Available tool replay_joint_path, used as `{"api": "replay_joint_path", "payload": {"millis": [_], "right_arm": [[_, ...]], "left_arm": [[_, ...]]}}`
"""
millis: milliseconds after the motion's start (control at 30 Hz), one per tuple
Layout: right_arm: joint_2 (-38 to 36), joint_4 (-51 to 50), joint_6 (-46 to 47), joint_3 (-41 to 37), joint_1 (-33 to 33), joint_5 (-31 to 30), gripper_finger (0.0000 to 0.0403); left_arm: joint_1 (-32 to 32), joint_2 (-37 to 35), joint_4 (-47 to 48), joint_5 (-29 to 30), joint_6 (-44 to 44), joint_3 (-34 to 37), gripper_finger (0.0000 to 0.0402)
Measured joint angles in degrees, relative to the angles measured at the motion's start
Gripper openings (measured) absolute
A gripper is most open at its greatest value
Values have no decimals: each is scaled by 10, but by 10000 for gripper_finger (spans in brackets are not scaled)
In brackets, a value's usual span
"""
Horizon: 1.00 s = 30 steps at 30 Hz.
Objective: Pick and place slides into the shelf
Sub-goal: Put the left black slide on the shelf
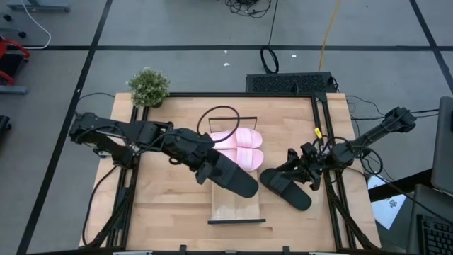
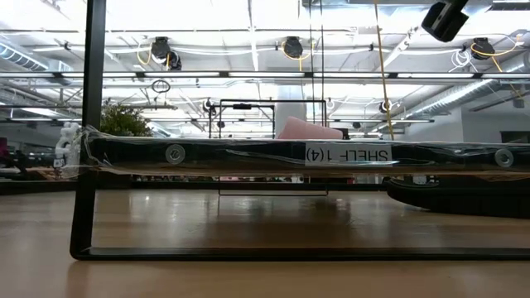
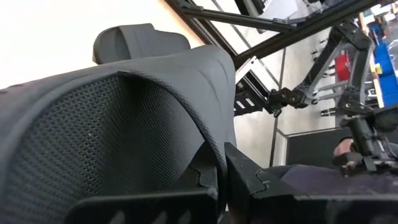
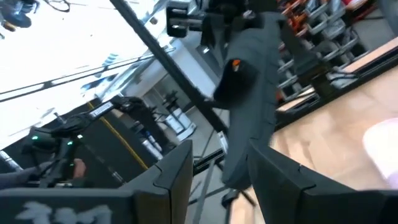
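Observation:
Two pale pink slides [image 1: 239, 147] lie side by side on the far half of the shelf [image 1: 237, 209], a narrow wooden board with black bars at its short ends. My left gripper [image 1: 206, 168] reaches in from the left and is shut on a black slide [image 1: 236, 178] that lies slantwise over the middle of the board. My right gripper [image 1: 308, 176] comes from the right and is part open above the second black slide [image 1: 286, 189], right of the shelf. In the low view, one pink slide [image 2: 308, 128] shows above the shelf's near bar [image 2: 248, 156]. My left gripper pinches the black slide by the rim [image 3: 214, 158] at its end nearest the left edge, between the two fingers [image 3: 252, 180]. It comes slanting down from the table's left. The slide's body [image 3: 112, 124] stretches away from the fingers over the board; whether it touches the board, I cannot tell. My right gripper is above the second black slide with its two fingers [image 4: 277, 177] part open, coming from the table's right. The slide [image 4: 249, 81] lies below the fingers. In the low view the slide [image 2: 464, 197] sits low at table level.
A small potted plant [image 1: 148, 86] stands at the table's far left corner. A black cable loop [image 1: 221, 117] lies by the shelf's far end. The table's black frame rail [image 1: 327, 142] runs along the right edge. Bare wood lies near and left of the shelf.

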State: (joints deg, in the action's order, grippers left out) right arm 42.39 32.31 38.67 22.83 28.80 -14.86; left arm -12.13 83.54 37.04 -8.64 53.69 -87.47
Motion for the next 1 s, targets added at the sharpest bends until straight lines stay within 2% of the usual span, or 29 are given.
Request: {"api": "replay_joint_path", "payload": {"millis": [133, 333, 500, 600, 733, 1000], "right_arm": [[6, -11, 18, 0, 0, 2, 141], [6, -25, 27, 0, 0, 16, 141], [6, -26, -1, 0, 0, 29, 141], [6, -39, -26, 0, 0, 27, 141], [6, -72, -51, 0, 0, -7, 141], [-1, -90, -117, 0, -2, -94, 141]], "left_arm": [[5, 19, -45, 10, 23, -3, 0], [-13, 33, -104, 78, 111, -3, 0], [-63, 35, -93, 160, 209, -3, 0], [-93, 35, -82, 234, 261, -3, 0], [-127, 46, -71, 307, 325, -4, 0], [-153, 118, -67, 305, 401, -3, 0]]}}
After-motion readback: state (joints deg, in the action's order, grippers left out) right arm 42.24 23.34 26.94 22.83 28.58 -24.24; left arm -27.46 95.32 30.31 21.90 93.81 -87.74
